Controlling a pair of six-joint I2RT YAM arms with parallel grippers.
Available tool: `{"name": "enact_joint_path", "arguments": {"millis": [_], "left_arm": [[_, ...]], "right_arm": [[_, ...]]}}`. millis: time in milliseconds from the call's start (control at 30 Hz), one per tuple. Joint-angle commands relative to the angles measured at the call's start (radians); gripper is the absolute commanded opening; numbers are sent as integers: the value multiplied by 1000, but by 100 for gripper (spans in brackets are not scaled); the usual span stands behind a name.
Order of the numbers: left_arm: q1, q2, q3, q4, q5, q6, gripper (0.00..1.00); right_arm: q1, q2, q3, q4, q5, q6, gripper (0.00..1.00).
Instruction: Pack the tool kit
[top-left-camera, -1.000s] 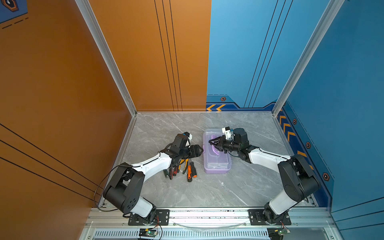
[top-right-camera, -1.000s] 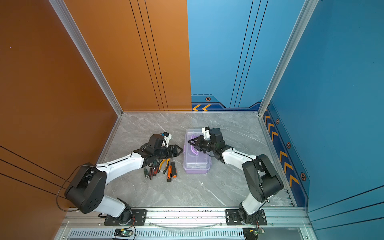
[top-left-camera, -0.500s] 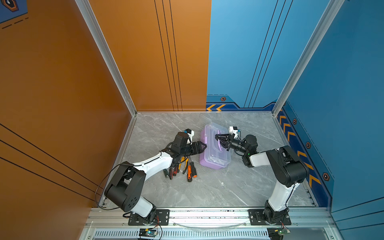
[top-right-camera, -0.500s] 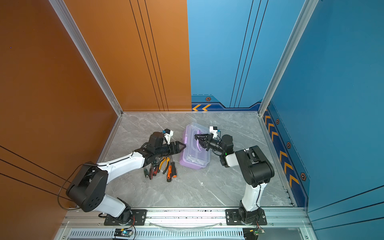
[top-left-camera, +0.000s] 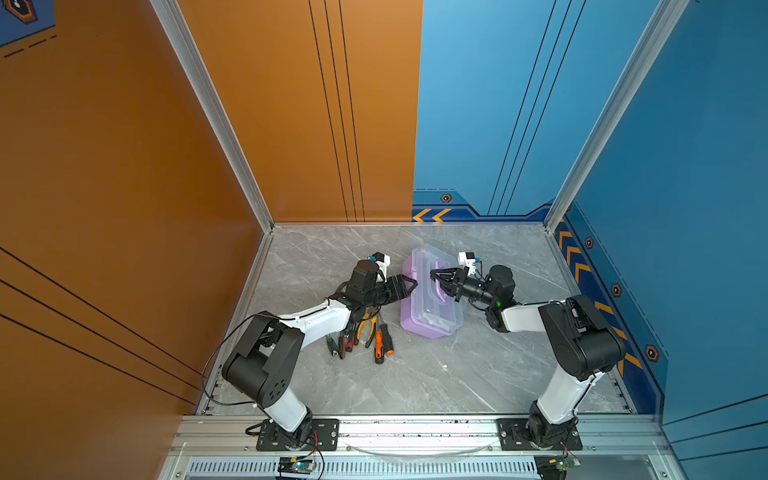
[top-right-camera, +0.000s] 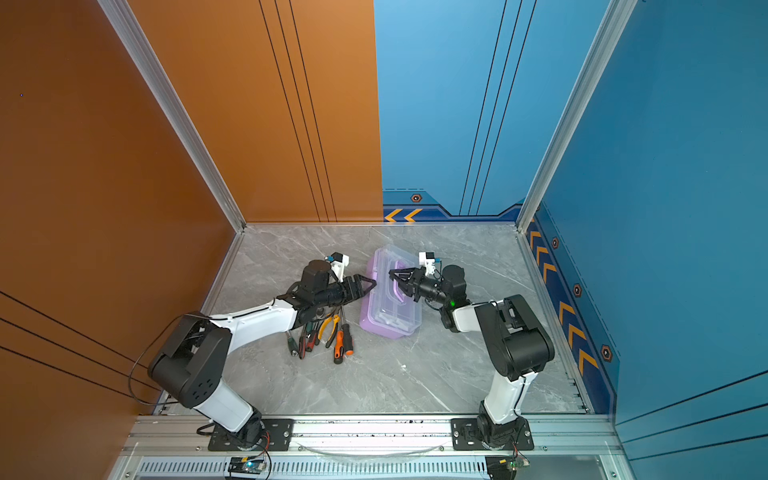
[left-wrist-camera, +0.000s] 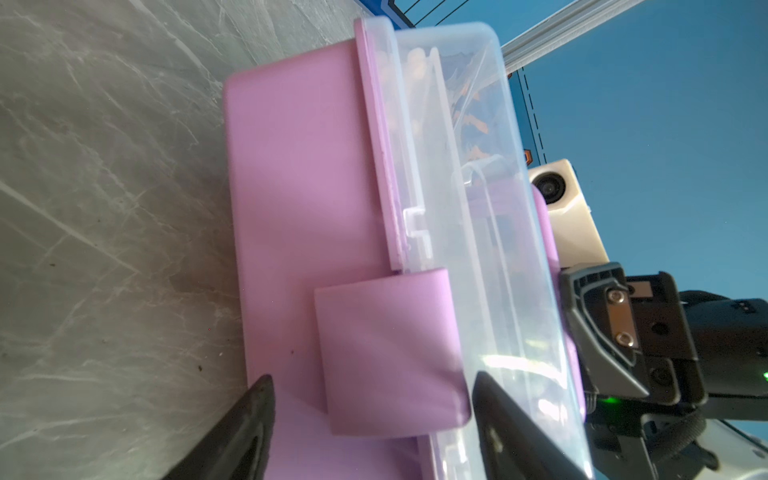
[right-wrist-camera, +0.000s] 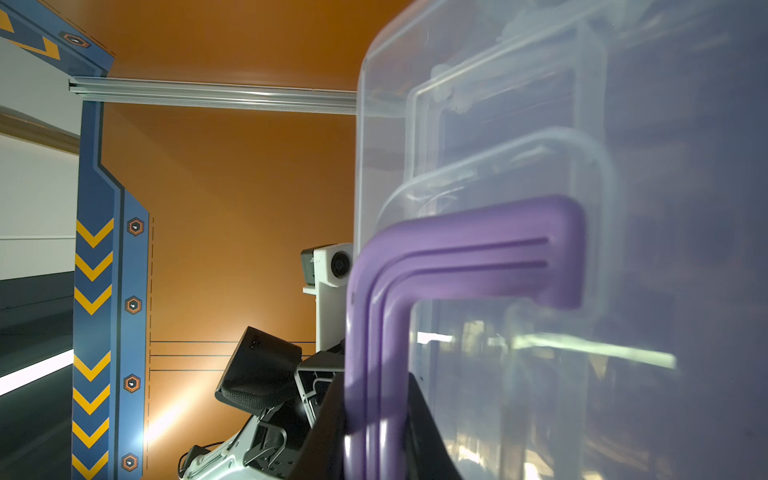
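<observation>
Top views, both. Lilac case (top-left-camera: 430, 307) sits mid-bench (top-left-camera: 457, 374), tipped rather than flat, clear lid turned toward the right arm. Whether its low edge touches the bench: cannot tell.
- Right pincer (top-left-camera: 436, 279) reaches in from the right and is closed on the purple handle (top-left-camera: 439, 286) on the lid side.
- Left pincer (top-left-camera: 411, 286) points at the case's left long side, jaws spread.
- Loose tools lie on the bench left of the case, partly under the left arm. Among them are the orange screwdriver (top-left-camera: 380, 347) and yellow-handled pliers (top-left-camera: 368, 326), with red and green handles beside them.
- Same layout in the paired view: case (top-right-camera: 388, 309), left pincer (top-right-camera: 371, 286), right pincer (top-right-camera: 395, 277).

Left wrist view. Lilac side wall of the case (left-wrist-camera: 299, 187) fills the centre, with the clear lid (left-wrist-camera: 478, 166) along it. Left pincer (left-wrist-camera: 372, 386) is open, one dark fingertip (left-wrist-camera: 262, 390) on each side of the lilac latch (left-wrist-camera: 386, 353). No contact seen.

Right wrist view. Right pincer (right-wrist-camera: 370, 449) clamps the purple handle (right-wrist-camera: 457, 257), a black finger on each side of the bar. Clear lid (right-wrist-camera: 623, 124) is close behind it and blurred.
</observation>
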Motion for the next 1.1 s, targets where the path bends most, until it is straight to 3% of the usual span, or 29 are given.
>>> {"name": "enact_joint_path", "arguments": {"millis": [0,300,400,600,733,1067], "left_arm": [[-10,46,19,17,72,-31,74],[-6,136,35,216,184,-153,65],[4,159,11,373,253,-250,61],[31,194,-46,784,333,-500,59],[47,257,-66,1052,338,-683,57],[64,208,-107,1052,351,-663,56]], "right_arm": [[37,23,-15,-208,-35,-130,0],[47,32,15,-287,-31,-170,0],[47,29,31,-364,-18,-210,0],[60,-1,126,-776,77,-475,0],[47,26,136,-787,77,-501,0],[36,93,123,-739,65,-515,0]]}}
